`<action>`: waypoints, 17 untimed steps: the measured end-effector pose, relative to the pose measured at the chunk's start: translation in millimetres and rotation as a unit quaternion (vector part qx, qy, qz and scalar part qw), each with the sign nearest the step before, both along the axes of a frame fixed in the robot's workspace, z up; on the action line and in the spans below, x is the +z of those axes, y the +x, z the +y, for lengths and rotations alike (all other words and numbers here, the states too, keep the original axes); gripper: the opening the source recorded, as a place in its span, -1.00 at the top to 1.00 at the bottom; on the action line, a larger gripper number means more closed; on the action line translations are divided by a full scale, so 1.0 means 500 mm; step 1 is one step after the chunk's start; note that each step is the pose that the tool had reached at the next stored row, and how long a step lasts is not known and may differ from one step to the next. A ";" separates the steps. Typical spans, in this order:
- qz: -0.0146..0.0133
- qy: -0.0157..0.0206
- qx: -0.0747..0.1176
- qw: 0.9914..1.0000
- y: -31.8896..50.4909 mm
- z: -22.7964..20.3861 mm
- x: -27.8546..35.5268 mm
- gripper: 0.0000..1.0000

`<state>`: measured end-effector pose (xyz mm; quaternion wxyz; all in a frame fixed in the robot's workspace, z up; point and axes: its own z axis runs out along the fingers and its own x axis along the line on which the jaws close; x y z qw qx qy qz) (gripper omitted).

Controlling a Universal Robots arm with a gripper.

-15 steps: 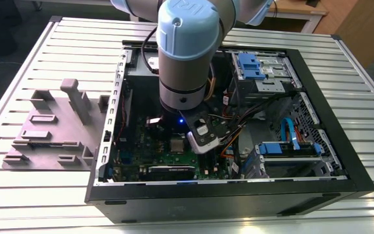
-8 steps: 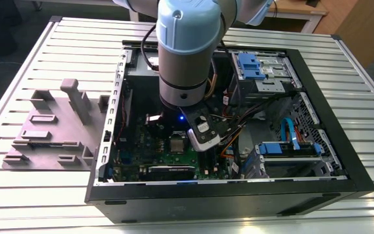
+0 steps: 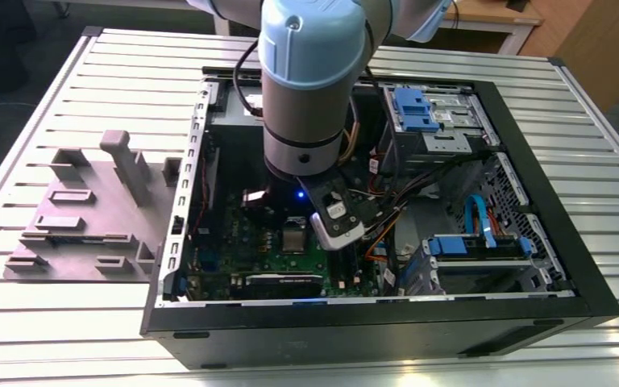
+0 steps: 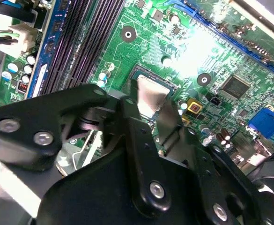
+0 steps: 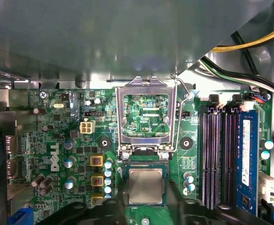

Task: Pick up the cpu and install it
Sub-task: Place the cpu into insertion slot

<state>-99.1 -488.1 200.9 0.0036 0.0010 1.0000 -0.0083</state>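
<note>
The arm reaches down into the open computer case (image 3: 396, 310), which lies on the slatted table (image 3: 126, 64). The gripper (image 4: 151, 107) is low over the middle of the motherboard (image 5: 80, 154). The claw is closing on the cpu (image 5: 146, 186), with a dark finger (image 4: 129, 119) beside each of two opposite edges.

In both wrist views the chip's silvery top faces up and sits squarely inside the outline of the socket (image 5: 123, 178). The memory slots (image 5: 214, 154) run along one side of the socket. The load frame (image 5: 119, 117) is flipped up on the side toward the motherboard's edge nearest the case wall, so the opening is free. I cannot tell whether the chip is resting in the socket or hangs just above.

So I can't say for sure how far the pick-up has got, but I judge the step in hand to be the grasp. It calls for a level, square grip and a lift that doesn't drag the chip sideways (forcing it could bend the contacts underneath).
</note>
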 end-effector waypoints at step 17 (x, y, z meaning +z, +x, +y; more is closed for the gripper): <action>0.000 -0.003 0.000 1.000 0.000 -0.0002 0.002 0.80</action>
